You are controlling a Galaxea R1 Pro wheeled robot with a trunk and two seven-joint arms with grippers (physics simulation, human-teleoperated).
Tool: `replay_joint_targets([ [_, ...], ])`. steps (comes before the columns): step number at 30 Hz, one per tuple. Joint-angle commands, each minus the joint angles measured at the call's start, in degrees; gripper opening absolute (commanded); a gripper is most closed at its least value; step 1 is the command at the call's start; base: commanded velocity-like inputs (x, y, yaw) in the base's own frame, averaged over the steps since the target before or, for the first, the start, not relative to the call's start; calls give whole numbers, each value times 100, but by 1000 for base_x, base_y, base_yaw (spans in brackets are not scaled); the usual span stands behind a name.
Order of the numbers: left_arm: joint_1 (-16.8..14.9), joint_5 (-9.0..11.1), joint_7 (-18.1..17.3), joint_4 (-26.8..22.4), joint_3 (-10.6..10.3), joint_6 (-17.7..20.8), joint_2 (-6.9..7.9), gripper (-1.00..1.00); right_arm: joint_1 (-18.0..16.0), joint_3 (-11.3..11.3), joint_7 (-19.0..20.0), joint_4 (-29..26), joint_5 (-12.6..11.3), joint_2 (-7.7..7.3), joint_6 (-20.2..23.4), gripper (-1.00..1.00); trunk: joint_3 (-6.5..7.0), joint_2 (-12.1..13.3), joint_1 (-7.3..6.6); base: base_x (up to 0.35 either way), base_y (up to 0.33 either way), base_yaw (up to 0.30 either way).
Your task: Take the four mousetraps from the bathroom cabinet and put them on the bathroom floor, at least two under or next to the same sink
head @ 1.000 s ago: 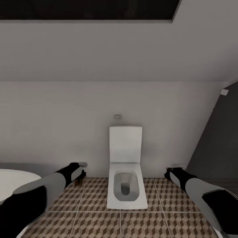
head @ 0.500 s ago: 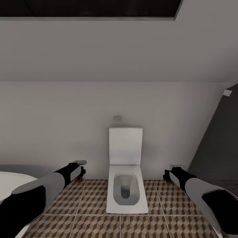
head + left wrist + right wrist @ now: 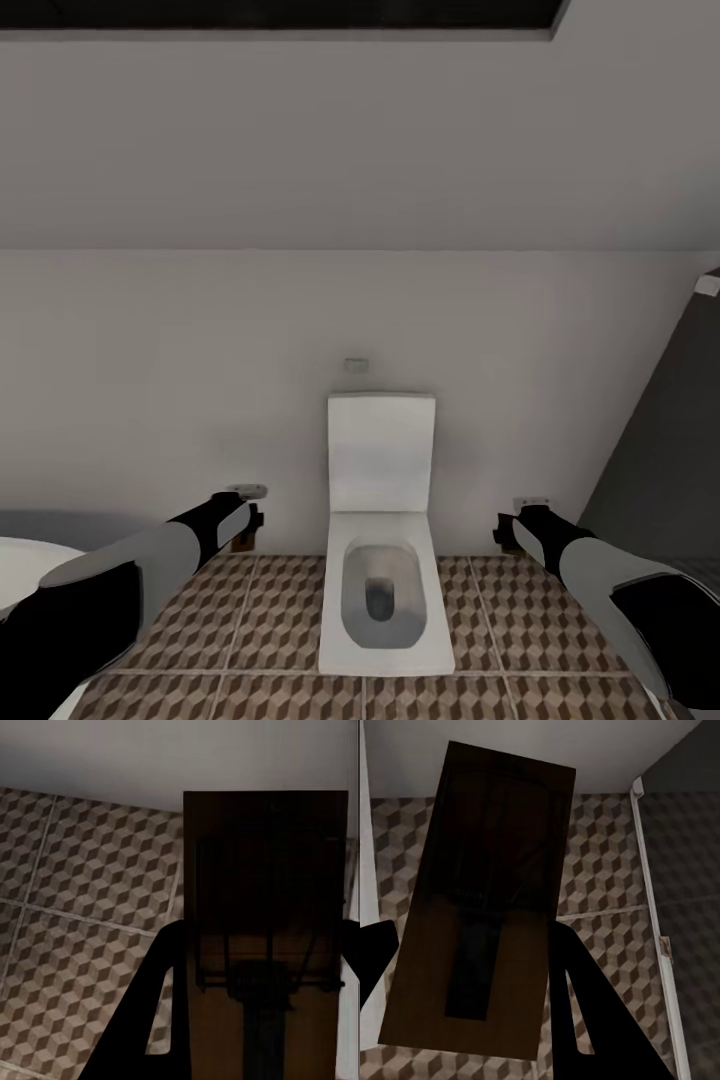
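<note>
The large square floor tiles carry a brown, beige and grey 3D cube print with thin pale grout lines. The rectangular ceramic toilet is plain white, its bowl interior grey. The rear wall is off-white. Each flat wooden mousetrap appears dark brown with black wire. Both arms are grey and black.

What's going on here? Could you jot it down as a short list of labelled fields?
Room: bathroom, patterned tile floor
Straight ahead: white toilet, lid up, against the wall
Far left: edge of a white bathtub
Left gripper: shut on a mousetrap, held above the floor
Right gripper: shut on a second mousetrap, also off the floor
Sink: none ahead of the robot
</note>
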Motion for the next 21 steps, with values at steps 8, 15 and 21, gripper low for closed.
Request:
replay_joint_targets([
  [8, -2, 48, 47, -33, -33, 12, -14, -100, -1, 56, 449, -9, -45, -12, 42, -100, -62, -127, 67, 2, 0, 0],
  [15, -2, 49, 37, -33, -33, 12, -28, -100, -1, 57, 510, -9, -42, -17, 36, -100, -187, -408, 221, 0, 0, 0],
  [21, 18, 44, 39, -172, -33, 18, -149, -100, 3, 72, 499, -9, -42, 3, 24, -100, -295, -649, 353, 0, 0, 0],
])
